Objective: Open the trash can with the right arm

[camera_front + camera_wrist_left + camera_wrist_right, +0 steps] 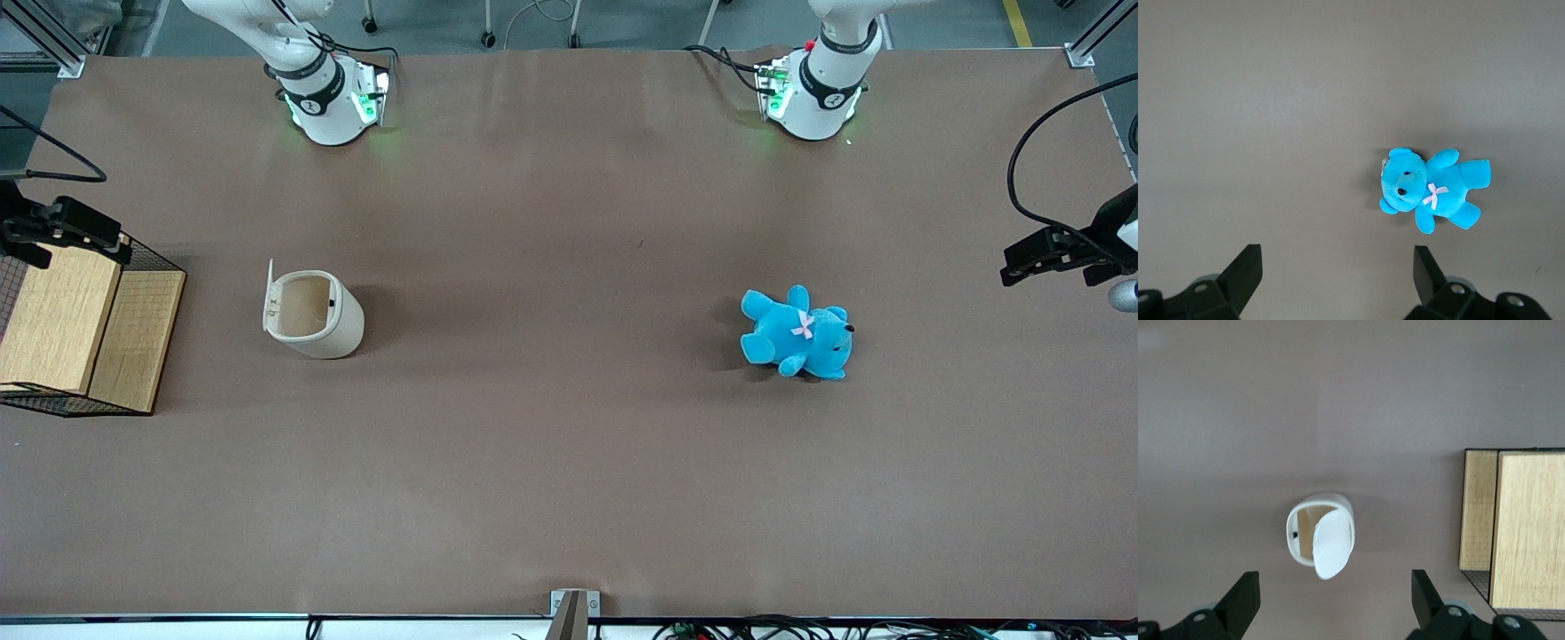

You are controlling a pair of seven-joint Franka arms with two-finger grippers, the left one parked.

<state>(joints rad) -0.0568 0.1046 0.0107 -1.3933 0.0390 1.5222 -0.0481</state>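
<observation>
The brown table [569, 462] fills the front view, its edges cut off toward both ends. The right arm [302, 62] shows only its base, lowest links and gripper there; the rest runs out of frame. At the working arm's end of the table, a black wire basket [151, 356] holds a light wooden box [62, 320], and both are partly cut off at the picture's edge, as they also are in the right wrist view [1511, 527]. The trash can [316, 313] stands between the basket and the table's middle, nearer the basket; its lid [268, 295] is swung up on edge, baring a tan inside whose bottom cannot be made out. The blue teddy bear [797, 333] with a pink bow lies well apart, toward the parked arm's end. The gripper [1331, 597] hangs high above the trash can [1319, 533], touching nothing, its jaws spread wide with nothing between them.
</observation>
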